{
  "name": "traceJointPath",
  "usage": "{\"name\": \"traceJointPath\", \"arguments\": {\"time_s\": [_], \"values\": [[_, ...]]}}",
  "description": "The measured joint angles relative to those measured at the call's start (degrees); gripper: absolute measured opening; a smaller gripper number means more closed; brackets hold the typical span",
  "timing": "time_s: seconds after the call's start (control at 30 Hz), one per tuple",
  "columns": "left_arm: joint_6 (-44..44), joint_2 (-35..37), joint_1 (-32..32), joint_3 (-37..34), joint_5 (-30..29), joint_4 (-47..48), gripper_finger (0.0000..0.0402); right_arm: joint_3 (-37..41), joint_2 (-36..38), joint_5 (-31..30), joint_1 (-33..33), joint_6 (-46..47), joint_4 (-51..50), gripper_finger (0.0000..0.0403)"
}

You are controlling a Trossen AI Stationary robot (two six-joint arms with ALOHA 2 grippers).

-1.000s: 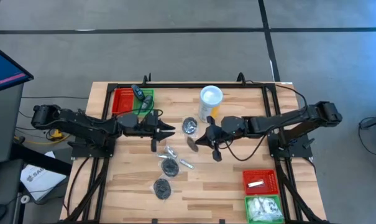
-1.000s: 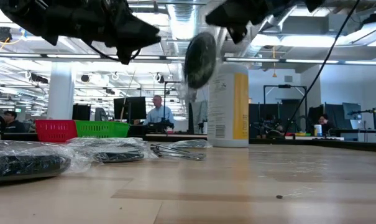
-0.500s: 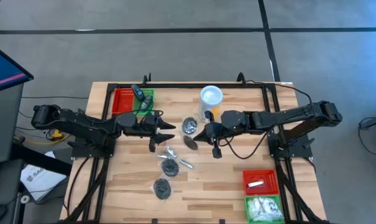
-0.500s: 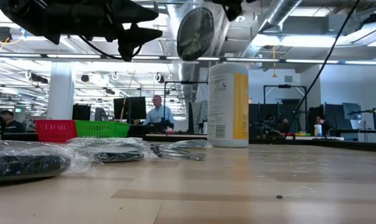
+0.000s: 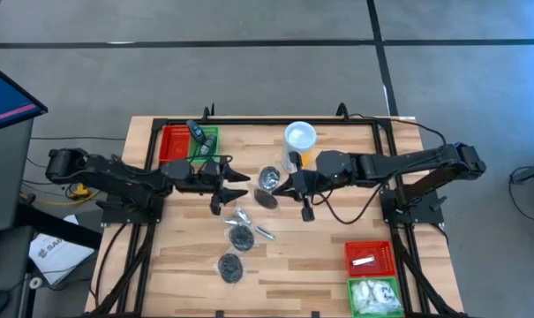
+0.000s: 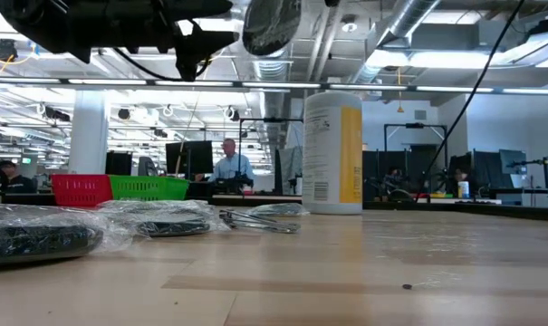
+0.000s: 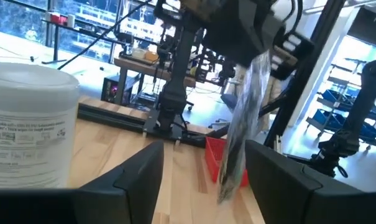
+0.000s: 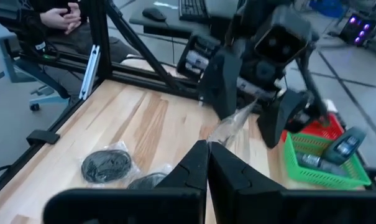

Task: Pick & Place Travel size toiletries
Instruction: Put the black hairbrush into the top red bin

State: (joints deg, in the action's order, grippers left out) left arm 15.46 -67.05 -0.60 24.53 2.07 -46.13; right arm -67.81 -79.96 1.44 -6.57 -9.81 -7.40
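Note:
My right gripper is shut on a dark round puck in clear wrap, which hangs high above the table. My left gripper faces it from the left, open, its fingers short of the puck and apart from it. A second puck and two more lie flat on the table, with silvery tubes between them. Two small dark bottles lie in the far-left baskets. My right gripper pinches the puck's clear wrap at its loose upper edge between its two shut fingertips. The fingers come from the table's right, slanting slightly down. The puck hangs below them on edge, clear of the table.
The yellow canister with white lid stands just behind my right gripper. Red and green baskets sit at the far left. A red basket and a green basket with white packets sit at the near right.
My right gripper has risen with the puck and drifted a little toward the left gripper; the puck hangs higher, still on edge. My left gripper has risen a little and opened its fingers wider.

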Motion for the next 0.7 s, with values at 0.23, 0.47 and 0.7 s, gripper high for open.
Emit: {"name": "traceJointPath", "arguments": {"time_s": [0.23, 0.47, 0.7], "values": [[-0.06, -6.83, 0.68, 0.11, 3.43, -12.62, 0.0213, -0.81, 0.0, 0.02, 0.61, -1.19, 0.16, 0.0], [-0.15, -13.95, 0.66, 1.95, 3.5, -20.19, 0.0213, -0.81, 0.0, 0.02, 1.97, -0.87, -0.3, 0.0], [-1.58, -15.15, -0.44, 3.65, 3.31, -20.43, 0.0195, -0.81, 0.0, 0.02, 2.16, -0.71, -0.52, 0.0]]}}
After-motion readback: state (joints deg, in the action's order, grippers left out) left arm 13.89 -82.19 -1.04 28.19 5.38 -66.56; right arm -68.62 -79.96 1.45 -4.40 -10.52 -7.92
